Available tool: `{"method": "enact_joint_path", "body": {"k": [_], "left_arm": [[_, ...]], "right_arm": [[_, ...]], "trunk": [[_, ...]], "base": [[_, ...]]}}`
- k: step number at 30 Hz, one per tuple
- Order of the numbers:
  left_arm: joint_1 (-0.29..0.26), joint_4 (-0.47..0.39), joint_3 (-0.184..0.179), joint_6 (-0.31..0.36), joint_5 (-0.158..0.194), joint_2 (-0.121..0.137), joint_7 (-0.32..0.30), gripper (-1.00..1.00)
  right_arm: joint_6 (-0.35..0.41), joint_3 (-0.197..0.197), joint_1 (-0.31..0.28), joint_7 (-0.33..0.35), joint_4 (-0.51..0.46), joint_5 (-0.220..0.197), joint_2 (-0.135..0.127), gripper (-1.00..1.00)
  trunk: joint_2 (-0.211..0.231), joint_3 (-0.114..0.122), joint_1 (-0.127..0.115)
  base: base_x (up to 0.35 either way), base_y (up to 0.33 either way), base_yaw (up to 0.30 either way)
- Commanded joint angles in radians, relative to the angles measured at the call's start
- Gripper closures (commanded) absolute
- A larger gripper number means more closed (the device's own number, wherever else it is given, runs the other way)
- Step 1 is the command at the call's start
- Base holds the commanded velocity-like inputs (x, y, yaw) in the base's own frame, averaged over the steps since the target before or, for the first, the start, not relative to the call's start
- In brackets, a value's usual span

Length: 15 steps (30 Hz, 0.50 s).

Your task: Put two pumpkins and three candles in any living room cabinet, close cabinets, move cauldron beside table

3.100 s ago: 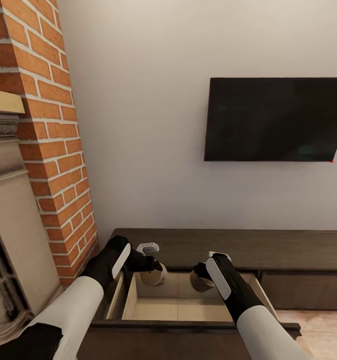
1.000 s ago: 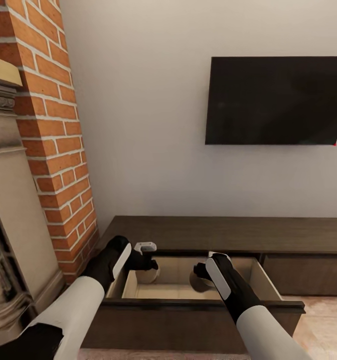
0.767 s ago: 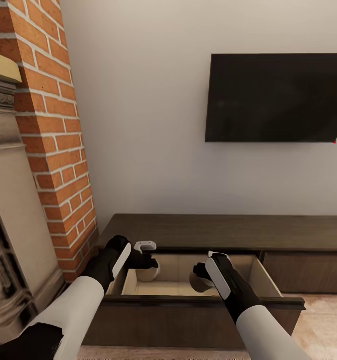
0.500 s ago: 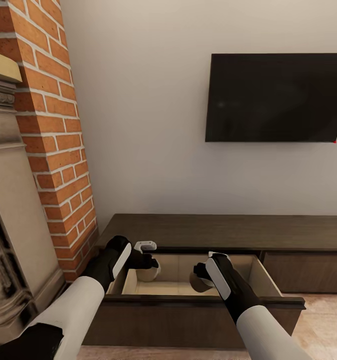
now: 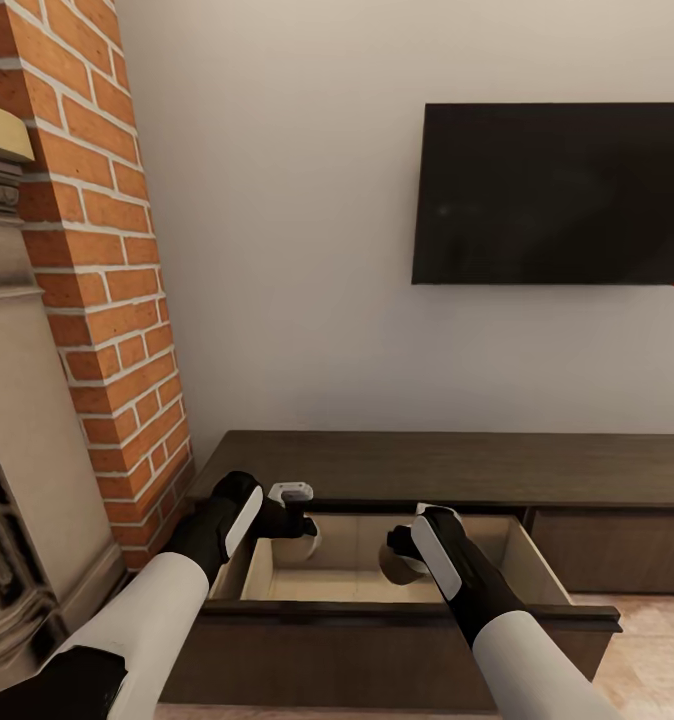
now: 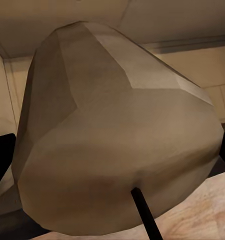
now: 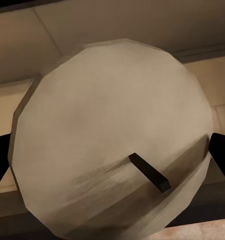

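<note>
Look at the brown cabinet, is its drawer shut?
No, the cabinet has its drawer pulled out, showing the pale inside.

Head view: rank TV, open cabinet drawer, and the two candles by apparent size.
1. TV, largest.
2. Open drawer of the cabinet.
3. The two candles, left gripper's and right gripper's: both small and partly hidden by the grippers, too alike to rank. The TV is farther away, so this is apparent size.

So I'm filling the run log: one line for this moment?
left gripper: shut on candle | right gripper: shut on second candle | both over open cabinet drawer
</note>
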Motion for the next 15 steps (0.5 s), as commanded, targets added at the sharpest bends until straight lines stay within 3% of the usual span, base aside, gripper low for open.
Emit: {"method": "enact_joint_path", "body": {"k": [1, 5, 11, 15], "left_arm": [[-0.001, -0.001, -0.002, 0.004, 0.006, 0.001, 0.003, 1.00], [-0.001, -0.001, -0.002, 0.009, 0.006, -0.001, 0.002, 1.00], [-0.001, 0.000, -0.002, 0.013, 0.006, -0.001, -0.001, 1.00], [-0.001, 0.000, -0.002, 0.014, 0.006, -0.001, -0.001, 1.00]], "right_arm": [[0.001, 0.002, -0.001, -0.010, -0.001, -0.011, 0.000, 1.00], [-0.001, 0.010, -0.001, -0.010, -0.001, -0.011, 0.001, 1.00], [-0.013, 0.066, -0.001, -0.011, -0.001, -0.005, 0.012, 1.00], [-0.016, 0.075, -0.001, -0.014, -0.001, -0.001, 0.014, 1.00]], "trunk": [[-0.001, -0.001, 0.000], [-0.001, -0.001, 0.000], [-0.001, -0.001, 0.000], [-0.001, -0.001, 0.000]], "base": [[0.019, 0.000, 0.000], [0.008, 0.000, 0.000], [0.002, 0.000, 0.000], [0.000, 0.000, 0.000]]}}
